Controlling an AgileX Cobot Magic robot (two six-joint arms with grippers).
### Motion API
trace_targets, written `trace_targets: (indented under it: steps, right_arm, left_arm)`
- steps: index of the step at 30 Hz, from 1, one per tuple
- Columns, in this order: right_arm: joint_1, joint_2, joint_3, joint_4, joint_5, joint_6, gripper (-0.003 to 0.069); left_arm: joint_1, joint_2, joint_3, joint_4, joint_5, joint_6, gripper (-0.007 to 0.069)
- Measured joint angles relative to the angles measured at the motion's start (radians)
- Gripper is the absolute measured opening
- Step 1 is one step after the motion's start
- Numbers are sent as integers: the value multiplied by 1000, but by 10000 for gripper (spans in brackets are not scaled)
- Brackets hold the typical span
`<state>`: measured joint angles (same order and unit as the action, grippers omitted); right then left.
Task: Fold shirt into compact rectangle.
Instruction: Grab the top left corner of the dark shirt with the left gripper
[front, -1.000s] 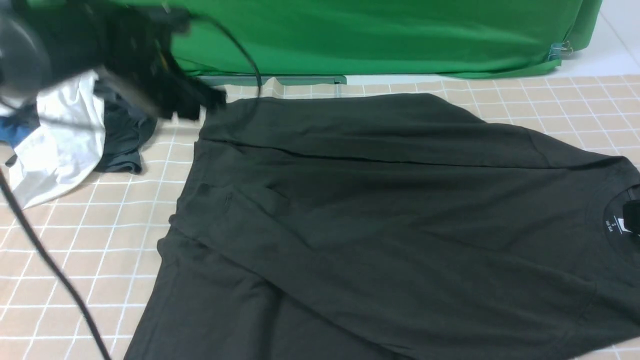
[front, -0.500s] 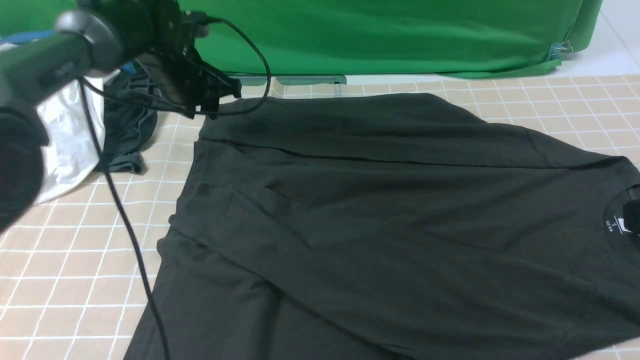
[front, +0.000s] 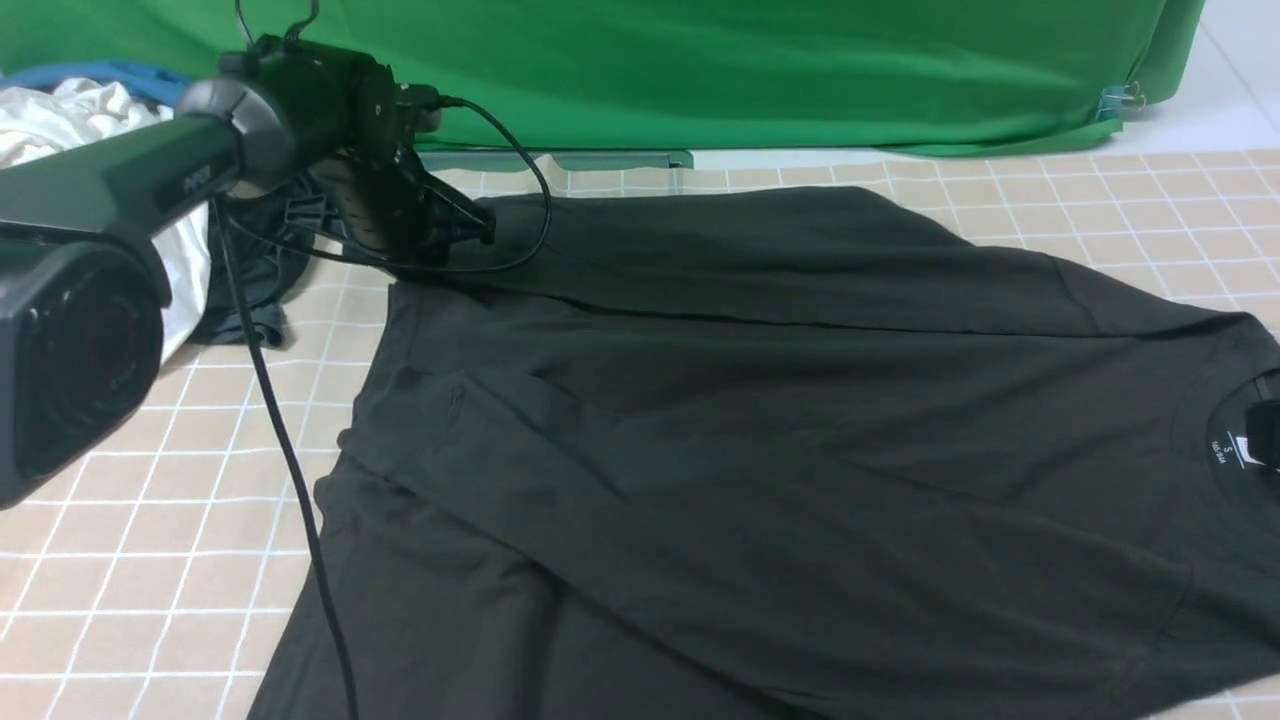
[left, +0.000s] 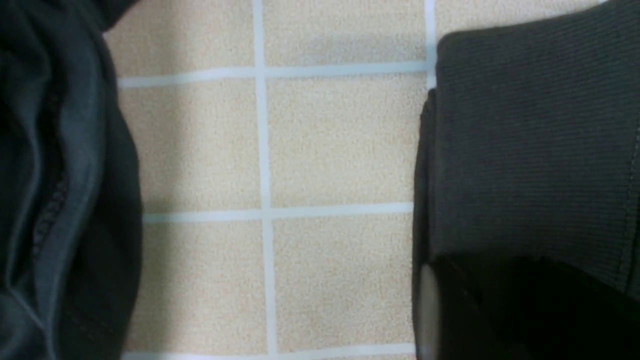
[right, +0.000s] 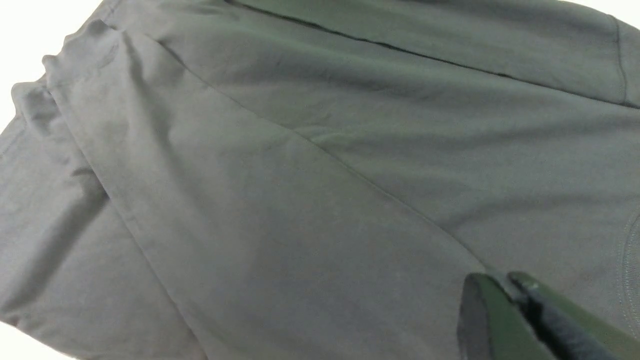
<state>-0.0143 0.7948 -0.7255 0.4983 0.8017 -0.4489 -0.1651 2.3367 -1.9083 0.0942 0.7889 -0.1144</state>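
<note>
The shirt (front: 760, 420) has not shifted since a second ago: it is spread flat over the middle and right of the checked table cover (front: 150, 520), collar to the right, with long side folds laid over the body. The left arm (front: 110, 200) was a blur at the far left a second ago and now sits sharp, reaching further right. The left gripper (front: 470, 225) went from just off the shirt's far left corner to over that corner. One dark finger (left: 450, 310) lies on the hem edge in the left wrist view, and the jaws look slightly apart, but cannot tell if they are pinching cloth. The cable (front: 290, 470) has swung right and now crosses the shirt's near left edge. The right gripper (right: 497, 280) has its fingers together, well above the shirt body; whether cloth is caught between them is unclear. A green backdrop (front: 760, 70) hangs along the far side. The white garment (front: 60, 120) lies at far left, partly blocked by the arm. The dark grey garment (front: 255, 270) is beside it, near but apart from the shirt's corner. A blue cloth (front: 110, 72) peeks out behind. A white neck label (front: 1243, 452) shows inside the collar.
</note>
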Motion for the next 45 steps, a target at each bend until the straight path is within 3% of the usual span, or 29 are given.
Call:
trace_targets:
  steps: [2, 5, 23, 28, 33, 37, 40, 45]
  right_arm:
    - [0, 0, 0, 0, 0, 0, 71]
    - [0, 0, 0, 0, 0, 0, 71]
    - [0, 0, 0, 0, 0, 0, 71]
    - [0, 0, 0, 0, 0, 0, 71]
    - [0, 0, 0, 0, 0, 0, 71]
    - [0, 0, 0, 0, -2, 0, 71]
    - [0, 0, 0, 0, -4, 0, 71]
    - [0, 0, 0, 0, -6, 0, 71]
  left_arm:
    - [1, 0, -4, 1, 1, 9, 63]
    - [2, -6, -10, 22, 11, 12, 20]
    - [22, -62, -73, 1, 79, 21, 25]
    - [31, -10, -73, -27, 76, 61, 155]
    - [31, 19, -73, -62, 63, 83, 356]
    - [32, 32, -73, -70, 49, 100, 418]
    - [32, 33, -75, -75, 44, 114, 368]
    - [32, 33, -88, -80, 65, 137, 113]
